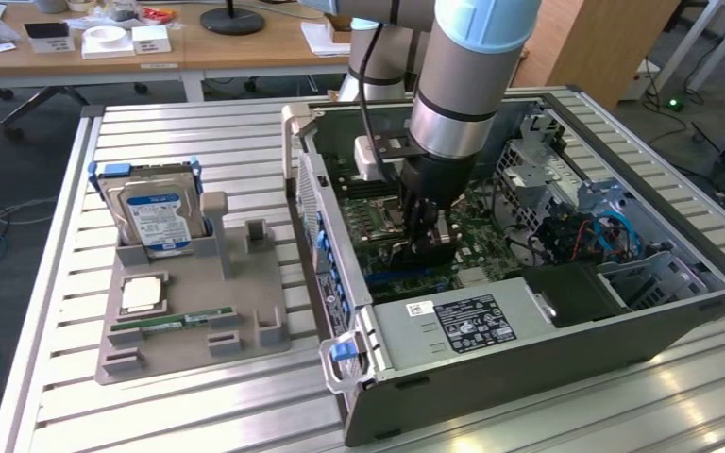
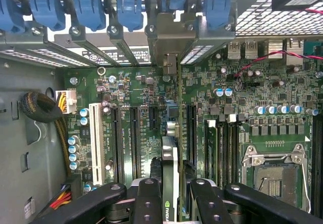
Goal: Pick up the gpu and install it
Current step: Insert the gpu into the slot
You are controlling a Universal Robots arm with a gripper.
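Jaws clamped on one gpu (image 2: pixel 170 176), above one motherboard (image 2: pixel 242 95)

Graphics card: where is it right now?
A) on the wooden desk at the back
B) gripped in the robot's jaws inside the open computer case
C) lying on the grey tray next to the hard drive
B: the graphics card sits edge-on between the jaws, above the green circuit board, inside the computer case.

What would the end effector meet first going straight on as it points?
Likely the motherboard, near its slots; the gpu clamped edge-on in the end effector would touch first. Depth unclear.
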